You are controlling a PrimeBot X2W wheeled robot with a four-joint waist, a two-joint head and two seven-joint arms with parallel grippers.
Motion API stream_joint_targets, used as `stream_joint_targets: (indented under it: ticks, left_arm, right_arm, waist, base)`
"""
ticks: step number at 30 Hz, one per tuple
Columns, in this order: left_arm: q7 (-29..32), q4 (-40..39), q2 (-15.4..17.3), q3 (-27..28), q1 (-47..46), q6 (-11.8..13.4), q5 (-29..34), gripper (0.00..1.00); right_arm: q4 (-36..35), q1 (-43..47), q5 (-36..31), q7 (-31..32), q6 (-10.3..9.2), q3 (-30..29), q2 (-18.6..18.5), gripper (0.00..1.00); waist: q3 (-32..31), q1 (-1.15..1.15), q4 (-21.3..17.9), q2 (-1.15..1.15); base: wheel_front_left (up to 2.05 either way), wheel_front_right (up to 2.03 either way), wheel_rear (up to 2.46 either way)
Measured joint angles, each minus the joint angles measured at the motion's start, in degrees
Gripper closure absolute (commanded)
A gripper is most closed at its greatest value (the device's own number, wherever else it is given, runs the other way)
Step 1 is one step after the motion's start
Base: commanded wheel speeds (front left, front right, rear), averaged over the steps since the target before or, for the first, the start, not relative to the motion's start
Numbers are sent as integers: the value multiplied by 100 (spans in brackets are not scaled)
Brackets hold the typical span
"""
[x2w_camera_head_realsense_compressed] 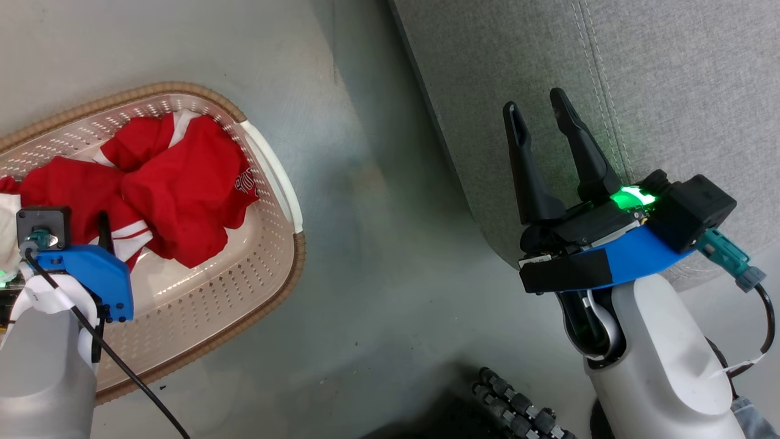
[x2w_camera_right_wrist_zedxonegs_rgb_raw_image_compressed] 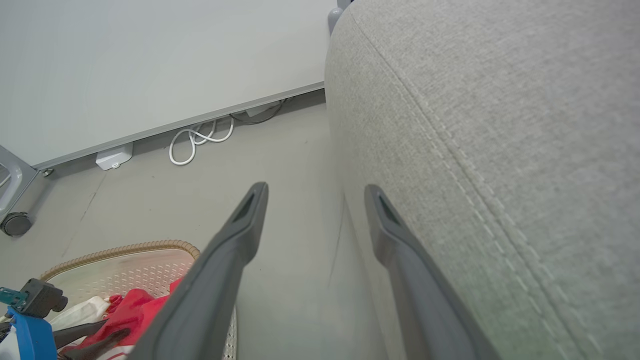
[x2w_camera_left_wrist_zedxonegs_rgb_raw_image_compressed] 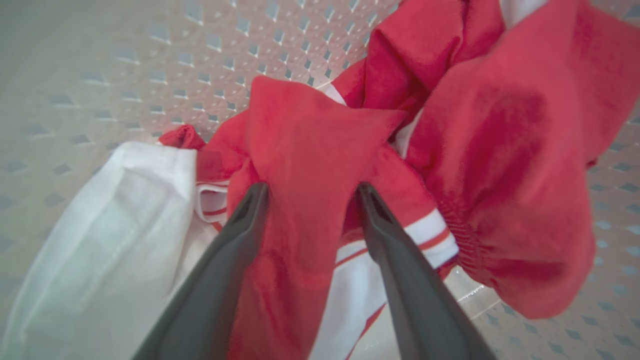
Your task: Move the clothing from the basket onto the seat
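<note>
Sprawling clothing (x2w_camera_head_realsense_compressed: 177,183) lengthwise along basket (x2w_camera_head_realsense_compressed: 299,256)

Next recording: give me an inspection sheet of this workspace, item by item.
Surface: grey floor under the basket.
Job's things: red clothing bunched in the basket; seat to its right, no clothing on it yet.
Clutter: white cloth beside the clothing in the basket.
Grippers: left gripper open, fingers straddling a red fold; right gripper open, empty, by the seat's edge.
Cables: white cable coiled at the wall; black cable from the left wrist.
Surroundings: pale wall, one castor.
</note>
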Motion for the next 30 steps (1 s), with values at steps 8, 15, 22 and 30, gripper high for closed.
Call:
stream_joint_targets:
  ticks: [8,15,22,30]
  left_arm:
    - [-179,87,-64,-127,-24,43,1,100]
    - [-224,235,-90,-169,-148,7,-52,100]
    - [-378,439,-191,-236,-294,-35,-105,100]
    - [-698,798,-505,-381,-352,-170,-169,100]
  right_arm:
    - [8,-58,-21,0,0,0,0,0]
    - [22,-76,-23,0,0,2,0,0]
    - [46,-88,-90,0,0,-10,1,0]
    - [203,-53,-364,0,0,-125,3,0]
  waist:
    - [-29,0,48,0]
    - [-40,0,105,0]
    - [-147,0,217,0]
    - [-650,0,433,0]
  base:
    - [0,0,0]
    - [0,0,0]
    - [0,0,0]
    - [0,0,0]
